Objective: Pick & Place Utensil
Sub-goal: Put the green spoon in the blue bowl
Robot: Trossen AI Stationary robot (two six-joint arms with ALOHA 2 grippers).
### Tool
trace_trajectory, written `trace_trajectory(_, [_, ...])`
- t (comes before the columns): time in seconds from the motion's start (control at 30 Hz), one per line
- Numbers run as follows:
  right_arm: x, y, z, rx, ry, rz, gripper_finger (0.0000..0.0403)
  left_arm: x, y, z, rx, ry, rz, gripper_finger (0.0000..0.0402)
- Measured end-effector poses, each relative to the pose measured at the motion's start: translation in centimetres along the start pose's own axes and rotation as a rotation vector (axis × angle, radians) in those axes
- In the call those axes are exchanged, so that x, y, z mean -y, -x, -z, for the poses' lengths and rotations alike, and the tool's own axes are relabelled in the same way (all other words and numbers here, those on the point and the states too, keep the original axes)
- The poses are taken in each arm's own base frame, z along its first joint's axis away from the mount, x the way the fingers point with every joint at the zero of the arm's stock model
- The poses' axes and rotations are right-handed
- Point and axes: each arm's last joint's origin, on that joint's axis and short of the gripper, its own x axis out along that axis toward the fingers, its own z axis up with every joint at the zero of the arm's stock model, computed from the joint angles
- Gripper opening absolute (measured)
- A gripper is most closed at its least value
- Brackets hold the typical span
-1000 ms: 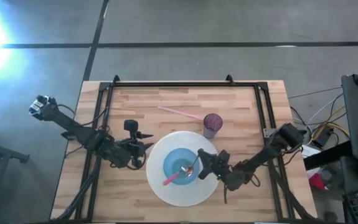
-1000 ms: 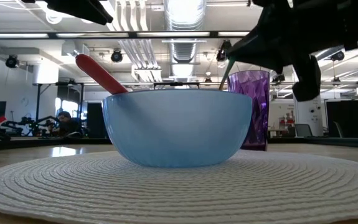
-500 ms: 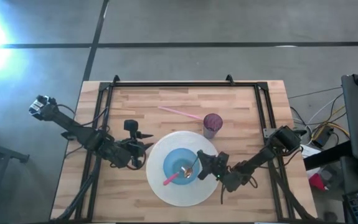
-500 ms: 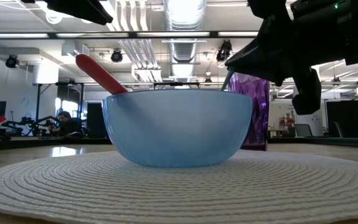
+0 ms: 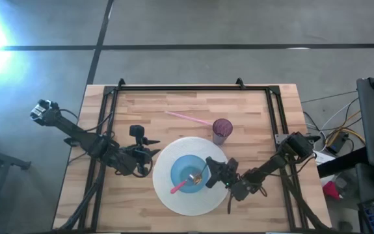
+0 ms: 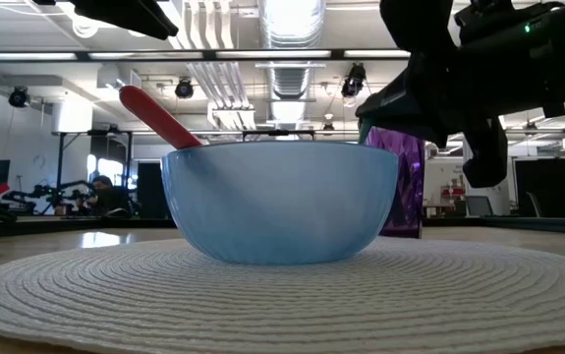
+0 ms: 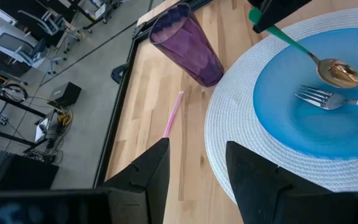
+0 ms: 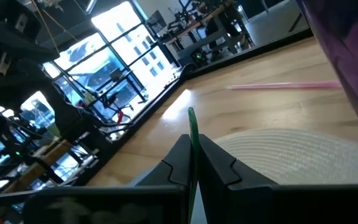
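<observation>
**Spoon held over the blue bowl**

Gripping a spoon by its slim green handle, with the right gripper clamped tight on it at the bowl's right rim. Showing a rounded, shiny gold-toned spoon head, angled down over the inside of the blue bowl, with the green handle rising slantwise out of it toward the gripper. Cannot tell whether the spoon head is touching the bowl's floor. Lying beside it in the same bowl, a silver fork with a red-pink handle leaning out over the rim. Sitting under the bowl, a round white woven placemat on the wooden counter. Standing just beyond the placemat's edge, a purple faceted tumbler, upright. Lying farther back on the counter, a thin pink straw, well apart from the bowl. Waiting to the left of the placemat, the left gripper, fingers parted and holding nothing, pointing toward the bowl.
</observation>
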Motion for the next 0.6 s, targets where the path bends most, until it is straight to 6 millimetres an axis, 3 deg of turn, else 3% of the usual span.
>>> trace_trajectory(0.6, [0.21, -0.01, 0.18, -0.003, 0.129, 0.007, 0.0013, 0.00, 0.00, 0.00, 0.000, 0.001, -0.001, 0.0156])
